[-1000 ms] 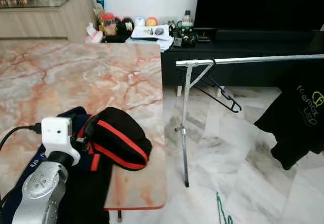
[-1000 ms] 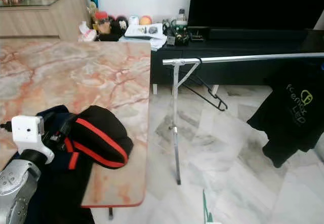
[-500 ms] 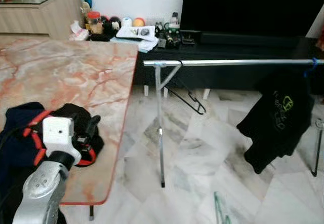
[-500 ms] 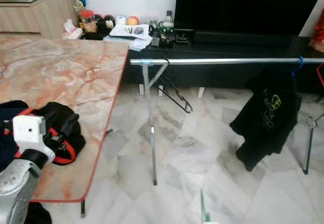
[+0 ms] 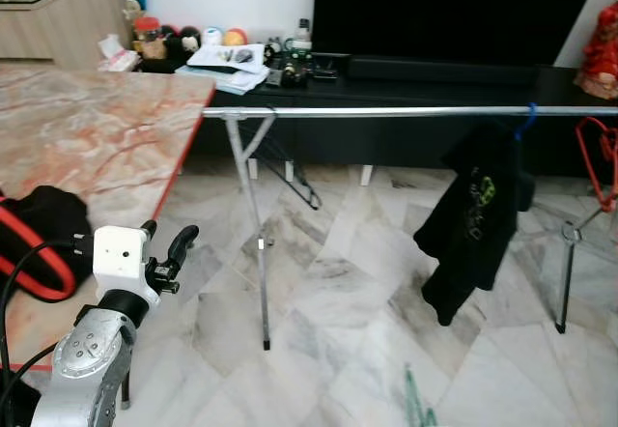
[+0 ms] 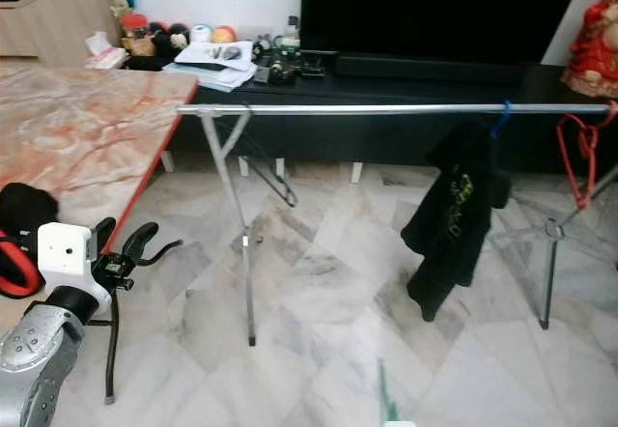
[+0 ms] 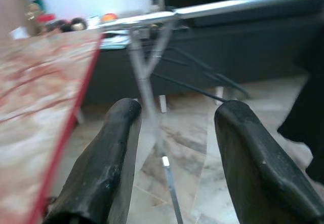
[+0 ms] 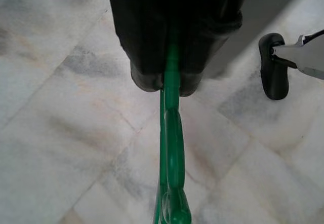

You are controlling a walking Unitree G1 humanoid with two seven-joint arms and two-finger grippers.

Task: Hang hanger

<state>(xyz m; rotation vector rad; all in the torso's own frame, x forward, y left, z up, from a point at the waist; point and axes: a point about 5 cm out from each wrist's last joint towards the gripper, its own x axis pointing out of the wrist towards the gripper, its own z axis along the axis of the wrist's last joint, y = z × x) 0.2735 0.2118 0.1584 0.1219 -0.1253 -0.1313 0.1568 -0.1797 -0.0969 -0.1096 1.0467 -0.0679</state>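
Green hanger (image 8: 171,148) in right claw (image 8: 169,79)

Marble desk (image 5: 87,128), red-edged: black-red bag (image 5: 39,253) on near end. Rail (image 5: 386,111) stands on tiled floor (image 5: 348,292), carrying black shirt (image 5: 473,214), black hanger (image 5: 290,171), red hanger (image 5: 597,156).

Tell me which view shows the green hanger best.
The right wrist view: the green hanger runs down its middle, pinched in the right gripper, above the floor. The eye views catch a green sliver at their bottom edge.
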